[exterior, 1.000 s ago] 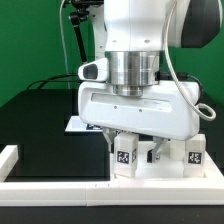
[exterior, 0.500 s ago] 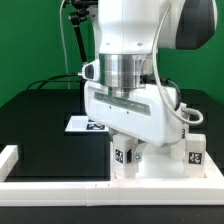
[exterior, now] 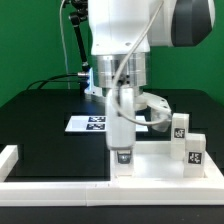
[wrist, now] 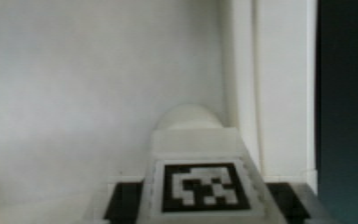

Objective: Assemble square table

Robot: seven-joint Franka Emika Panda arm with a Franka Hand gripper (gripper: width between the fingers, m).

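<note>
The square tabletop (exterior: 160, 165), a white slab with a raised rim, lies at the front on the exterior view's right. My gripper (exterior: 122, 146) points straight down over its left part and is shut on a white tagged leg (exterior: 122, 160), which stands upright with its lower end at the slab. In the wrist view the leg (wrist: 201, 170) fills the lower middle, its tag facing the camera, between dark fingers (wrist: 133, 196), with the slab (wrist: 87, 90) behind it. Two more tagged legs (exterior: 181, 127) (exterior: 195, 150) stand on the slab's right side. The fourth leg is hidden.
The marker board (exterior: 90, 123) lies on the black table behind the arm. A long white border rail (exterior: 60, 192) runs along the front edge, with a raised end at the left (exterior: 8, 158). Black cables hang behind the arm.
The wrist has turned about a quarter turn, so the hand now shows its narrow side. The held leg stays near the slab's left part. The two legs on the right are now uncovered.
</note>
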